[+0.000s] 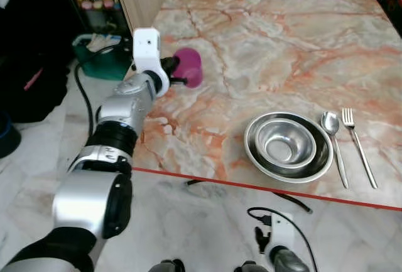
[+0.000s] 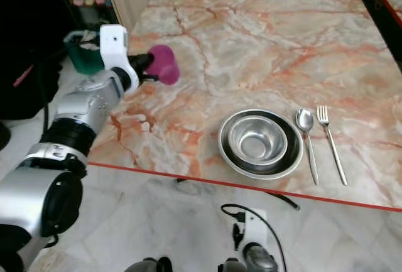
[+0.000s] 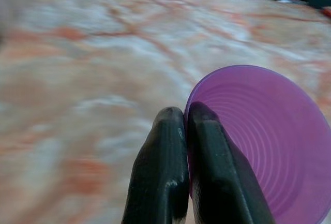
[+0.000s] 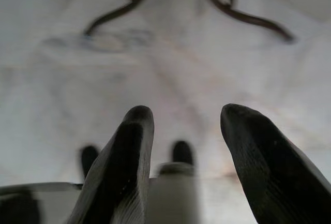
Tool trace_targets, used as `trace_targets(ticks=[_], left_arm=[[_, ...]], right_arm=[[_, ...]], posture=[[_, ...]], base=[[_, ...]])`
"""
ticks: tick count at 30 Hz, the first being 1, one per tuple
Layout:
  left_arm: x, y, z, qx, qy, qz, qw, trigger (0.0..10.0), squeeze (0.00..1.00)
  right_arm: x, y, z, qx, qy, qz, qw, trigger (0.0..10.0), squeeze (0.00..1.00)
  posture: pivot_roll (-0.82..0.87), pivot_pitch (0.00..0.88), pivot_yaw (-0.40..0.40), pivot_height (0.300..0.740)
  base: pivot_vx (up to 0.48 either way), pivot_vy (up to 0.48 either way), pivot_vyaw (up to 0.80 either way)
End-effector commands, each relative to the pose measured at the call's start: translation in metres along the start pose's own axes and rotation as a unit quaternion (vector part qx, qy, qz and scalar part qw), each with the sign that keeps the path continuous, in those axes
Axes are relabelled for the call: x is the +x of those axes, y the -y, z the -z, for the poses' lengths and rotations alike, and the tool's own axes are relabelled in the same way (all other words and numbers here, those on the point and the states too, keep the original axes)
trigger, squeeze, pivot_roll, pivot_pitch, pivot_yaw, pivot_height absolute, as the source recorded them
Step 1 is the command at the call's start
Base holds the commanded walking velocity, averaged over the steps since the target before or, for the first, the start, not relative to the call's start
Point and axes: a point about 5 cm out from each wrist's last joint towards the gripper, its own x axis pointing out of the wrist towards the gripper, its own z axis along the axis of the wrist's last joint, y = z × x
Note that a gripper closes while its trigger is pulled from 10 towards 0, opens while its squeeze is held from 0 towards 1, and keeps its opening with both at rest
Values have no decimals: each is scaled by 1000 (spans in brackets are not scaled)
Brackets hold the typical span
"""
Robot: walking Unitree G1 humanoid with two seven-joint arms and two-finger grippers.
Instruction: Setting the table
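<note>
- The left gripper (image 3: 185,118) is reaching out over the near left part of the marble table (image 1: 270,39), its two black fingers (image 3: 160,172) pinching the rim of a purple cup (image 1: 189,66), one inside the wall and one outside.
- The purple cup is lying tipped on its side in that grip, its mouth opening toward the wrist camera; it is held clear of the tabletop.
- Well apart to the right, near the front edge, two nested steel bowls (image 1: 288,146) are sitting, with a spoon (image 1: 333,140) just beside them and a fork (image 1: 358,143) beyond.
- The right gripper (image 4: 186,131) is hanging low over the pale floor (image 4: 165,63), its fingers spread apart and holding nothing.
</note>
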Motion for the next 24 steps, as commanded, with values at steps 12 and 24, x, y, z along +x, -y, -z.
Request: trace_targets(ticks=[12, 24], left_arm=[[-3, -5, -9, 17, 6, 11, 1000, 10000, 0], [0, 2, 2, 22, -35, 31, 999, 10000, 0]], right_arm=[[0, -6, 4, 6, -10, -7, 1000, 10000, 0], [0, -6, 4, 5, -12, -9, 1000, 10000, 0]], posture=[[13, 178, 26, 740], [16, 178, 28, 740]], base=[[129, 0, 0], [0, 0, 0]])
